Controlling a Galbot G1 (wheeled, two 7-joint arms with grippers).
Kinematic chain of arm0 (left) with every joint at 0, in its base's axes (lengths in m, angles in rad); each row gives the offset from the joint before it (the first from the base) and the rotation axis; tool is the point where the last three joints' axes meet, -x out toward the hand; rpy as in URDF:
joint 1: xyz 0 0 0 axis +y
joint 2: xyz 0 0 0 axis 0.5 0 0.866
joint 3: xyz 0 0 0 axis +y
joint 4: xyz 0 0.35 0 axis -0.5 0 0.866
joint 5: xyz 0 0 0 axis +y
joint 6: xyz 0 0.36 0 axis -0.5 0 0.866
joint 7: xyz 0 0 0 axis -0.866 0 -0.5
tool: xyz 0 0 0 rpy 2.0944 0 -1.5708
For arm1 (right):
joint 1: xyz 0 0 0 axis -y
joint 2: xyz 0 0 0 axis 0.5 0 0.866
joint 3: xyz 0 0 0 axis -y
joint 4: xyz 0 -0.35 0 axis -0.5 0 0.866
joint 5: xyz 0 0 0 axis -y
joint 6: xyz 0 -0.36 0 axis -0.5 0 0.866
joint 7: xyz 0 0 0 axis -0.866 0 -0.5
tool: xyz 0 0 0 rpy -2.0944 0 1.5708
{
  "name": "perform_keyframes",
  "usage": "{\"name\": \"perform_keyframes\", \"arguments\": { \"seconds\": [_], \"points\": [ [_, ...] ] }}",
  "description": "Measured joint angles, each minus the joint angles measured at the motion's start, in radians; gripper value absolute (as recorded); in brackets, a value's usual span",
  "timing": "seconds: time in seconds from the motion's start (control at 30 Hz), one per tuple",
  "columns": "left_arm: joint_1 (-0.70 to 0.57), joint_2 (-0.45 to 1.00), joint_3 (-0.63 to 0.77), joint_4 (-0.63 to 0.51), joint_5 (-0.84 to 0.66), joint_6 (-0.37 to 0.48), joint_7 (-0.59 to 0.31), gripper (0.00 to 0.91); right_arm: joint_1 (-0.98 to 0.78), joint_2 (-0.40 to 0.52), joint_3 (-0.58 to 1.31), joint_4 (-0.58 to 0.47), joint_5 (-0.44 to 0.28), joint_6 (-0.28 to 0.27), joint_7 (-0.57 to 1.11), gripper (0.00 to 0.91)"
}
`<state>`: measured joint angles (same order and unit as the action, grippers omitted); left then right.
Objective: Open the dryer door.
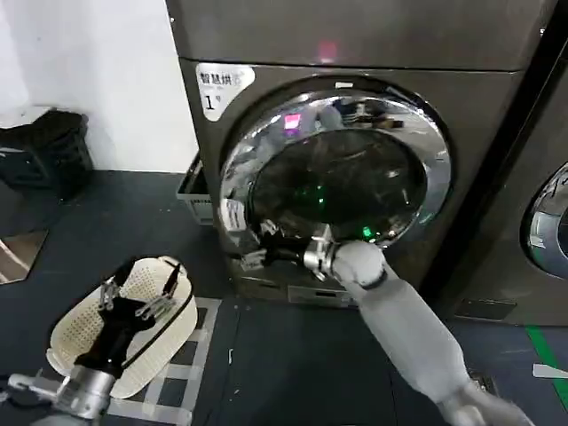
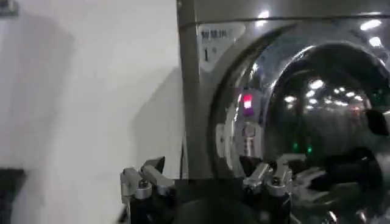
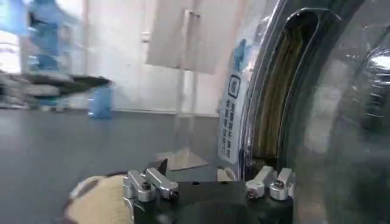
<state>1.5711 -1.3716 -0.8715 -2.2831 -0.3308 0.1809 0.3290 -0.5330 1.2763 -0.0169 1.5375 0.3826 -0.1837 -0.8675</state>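
The dryer (image 1: 355,133) stands against the wall, its door (image 1: 333,173) slightly ajar on the left. The right gripper (image 1: 271,240) is at the door's lower left rim, jaws apart, one finger behind the edge. The left gripper (image 1: 138,297) hangs over a white basket (image 1: 89,337), jaws apart.

A white sticker (image 1: 222,87) on the dryer (image 1: 266,106) reads "1" beneath Chinese characters too small to read
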Motion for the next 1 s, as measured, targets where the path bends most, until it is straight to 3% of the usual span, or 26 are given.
{"name": "perform_keyframes", "arguments": {
  "seconds": [0.17, 0.3, 0.5, 0.7, 1.0],
  "points": [
    [-0.077, 0.1, 0.005, 0.072, -0.069, 0.02, 0.006, 0.907, -0.066, -0.045, 0.059, 0.078, -0.026, -0.001, -0.111, 0.907],
    [-0.131, 0.176, 0.021, 0.146, -0.141, -0.039, 0.053, 0.907, -0.119, -0.09, 0.112, 0.136, -0.037, -0.01, -0.223, 0.907],
    [-0.182, 0.238, 0.052, 0.245, -0.14, -0.051, 0.066, 0.907, -0.194, -0.134, 0.187, 0.197, -0.026, -0.01, -0.389, 0.907],
    [-0.25, 0.298, 0.104, 0.306, -0.271, -0.05, 0.067, 0.907, -0.263, -0.167, 0.245, 0.24, -0.009, -0.015, -0.554, 0.907],
    [-0.406, 0.41, 0.26, 0.407, -0.382, -0.122, 0.156, 0.907, -0.396, -0.197, 0.391, 0.32, 0.032, 0.029, -0.592, 0.907]
  ]
}}
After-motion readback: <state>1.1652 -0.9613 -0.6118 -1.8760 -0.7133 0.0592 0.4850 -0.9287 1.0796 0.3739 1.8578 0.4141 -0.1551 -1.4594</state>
